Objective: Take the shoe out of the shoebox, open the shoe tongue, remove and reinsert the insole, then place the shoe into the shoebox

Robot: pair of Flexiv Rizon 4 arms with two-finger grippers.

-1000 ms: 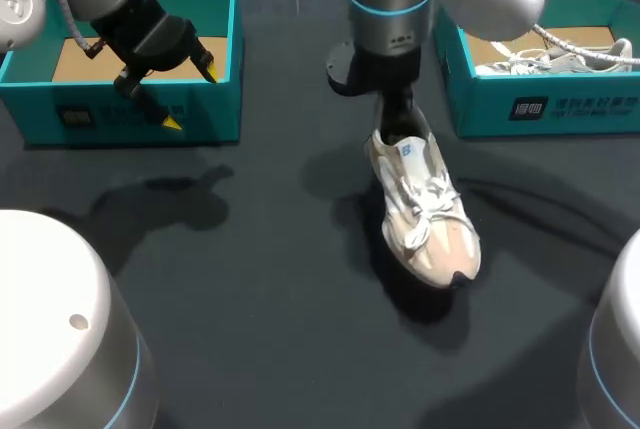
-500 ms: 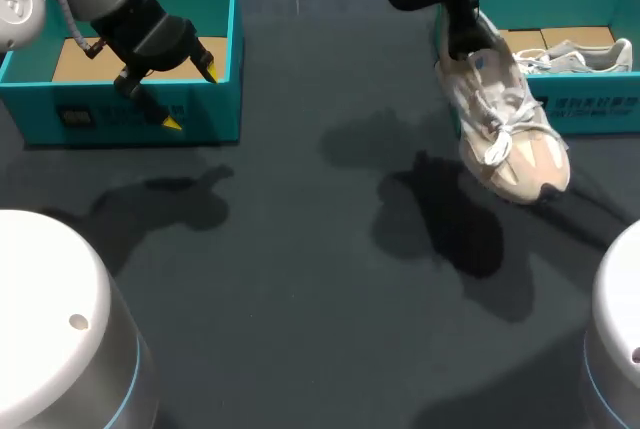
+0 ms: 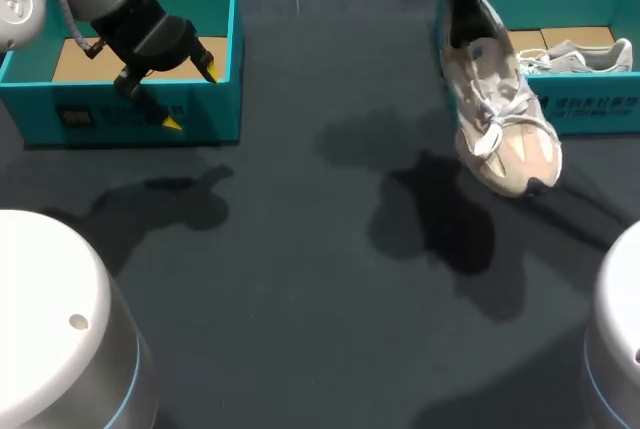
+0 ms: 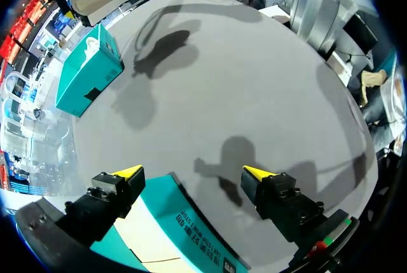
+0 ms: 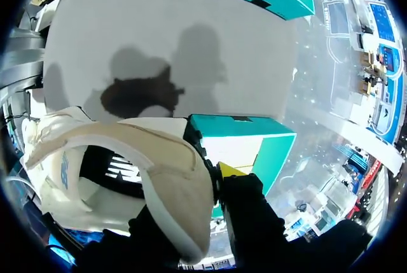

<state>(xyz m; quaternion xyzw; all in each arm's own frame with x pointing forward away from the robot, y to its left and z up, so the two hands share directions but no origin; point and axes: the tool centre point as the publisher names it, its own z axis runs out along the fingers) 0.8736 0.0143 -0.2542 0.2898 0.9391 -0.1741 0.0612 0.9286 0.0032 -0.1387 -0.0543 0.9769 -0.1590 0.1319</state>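
- Probably the closing step: setting the sneaker (image 3: 497,109) into the right shoebox (image 3: 590,114), already holding a second sneaker (image 3: 575,54).
- Hangs toe-down in the air for now, heel uppermost, clear of that box's front wall and well above the table (image 3: 300,279).
- Raise the toe above the wall's rim before crossing, to avoid catching the sole on the cardboard edge.
- Tilt toward level over the bare floor of the box, beside the second sneaker rather than on top of its laces.
- Lower to full sole contact before letting go, to avoid a roll onto the side.
- Keep the right gripper (image 3: 463,34) pinched on the heel collar: one yellow-tipped finger outside the heel, the other judged to be inside the sneaker, hidden there.
- Leave the left gripper (image 3: 191,97) above the front wall of the left shoebox (image 3: 60,119), fingers spread wide, nothing pinched between them.
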